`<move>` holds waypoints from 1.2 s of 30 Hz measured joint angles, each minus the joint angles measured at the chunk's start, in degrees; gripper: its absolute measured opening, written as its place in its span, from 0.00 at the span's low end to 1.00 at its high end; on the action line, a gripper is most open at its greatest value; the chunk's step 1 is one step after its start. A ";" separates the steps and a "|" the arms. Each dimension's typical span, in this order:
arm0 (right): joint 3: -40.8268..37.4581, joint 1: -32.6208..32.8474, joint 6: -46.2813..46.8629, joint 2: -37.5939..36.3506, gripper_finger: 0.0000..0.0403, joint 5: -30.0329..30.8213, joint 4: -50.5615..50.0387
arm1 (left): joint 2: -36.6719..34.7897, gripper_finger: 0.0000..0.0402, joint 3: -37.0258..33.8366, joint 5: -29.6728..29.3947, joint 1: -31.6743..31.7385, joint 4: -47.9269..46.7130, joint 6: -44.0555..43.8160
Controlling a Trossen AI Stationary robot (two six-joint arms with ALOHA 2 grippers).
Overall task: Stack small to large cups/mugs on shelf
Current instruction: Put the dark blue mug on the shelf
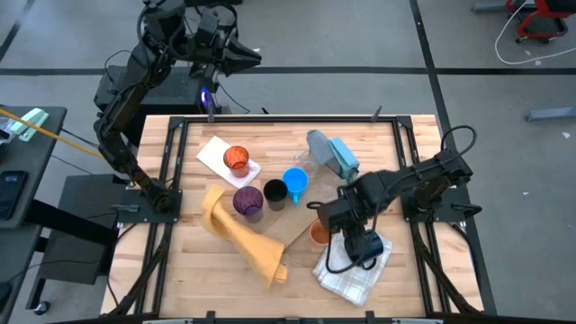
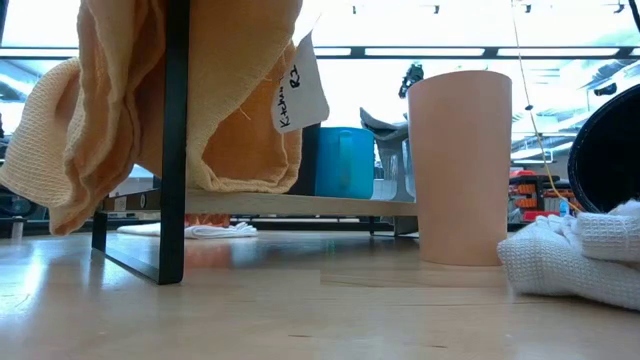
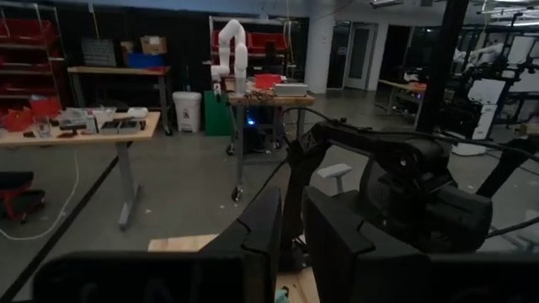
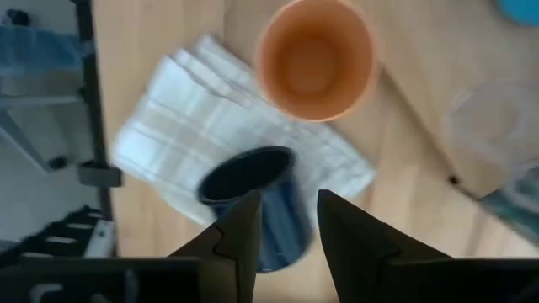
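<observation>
Wooden table (image 1: 207, 261) carries a white cloth (image 1: 346, 274); right tool (image 4: 285, 220), fingers apart, above navy mug (image 4: 253, 198).

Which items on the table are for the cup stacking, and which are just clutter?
Job: orange cup, navy mug, blue mug, black cup, purple cup, red-tinted cup.
Clutter: white checked towel, tan cloth, blue-grey cloth.

Overhead view evenly lit; soft shadows are cast on the table (image 1: 193, 261). In the low view, bright windows behind cause backlighting, and the hanging orange cloth (image 2: 120, 100) is darkened. Left wrist view dim. Right wrist view motion-blurred around the dark navy mug (image 4: 257, 198).
</observation>
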 joint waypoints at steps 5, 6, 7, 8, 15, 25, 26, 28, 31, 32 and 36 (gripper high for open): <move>-0.52 5.05 12.31 0.25 0.31 0.45 3.24 | 0.00 0.14 0.00 0.05 -2.21 -1.05 4.06; -0.93 6.20 15.77 0.21 0.31 0.70 4.18 | 0.00 0.15 0.00 0.06 -2.58 -1.05 4.53; -1.31 7.40 19.28 0.26 0.31 1.40 4.34 | 0.00 0.15 0.00 0.05 -2.92 -1.05 4.92; -1.80 8.60 23.16 0.31 0.31 2.37 4.30 | 0.00 0.15 0.00 0.04 -3.23 -1.06 5.14; -9.09 14.13 50.40 0.25 0.31 3.80 14.37 | -0.02 0.17 0.00 0.05 -5.18 -1.07 6.36; -16.78 16.99 75.60 0.36 0.29 4.91 22.31 | -0.04 0.15 0.00 0.08 -7.36 -1.74 7.20; -16.85 17.28 75.82 0.36 0.29 5.01 22.25 | -0.04 0.15 0.00 0.08 -7.36 -1.84 7.20; -16.85 17.73 77.02 0.36 0.29 4.87 21.59 | -0.04 0.16 0.00 0.06 -7.36 -1.86 7.18; -16.85 18.02 81.28 0.36 0.29 4.76 16.88 | -0.09 0.17 0.00 0.07 -7.36 -2.22 7.18; -16.85 18.18 82.51 0.36 0.29 4.76 14.98 | -0.09 0.17 0.00 0.07 -7.36 -2.36 7.17; -16.85 18.48 83.39 0.34 0.29 4.58 12.00 | -0.09 0.17 0.00 0.05 -7.36 -2.65 7.16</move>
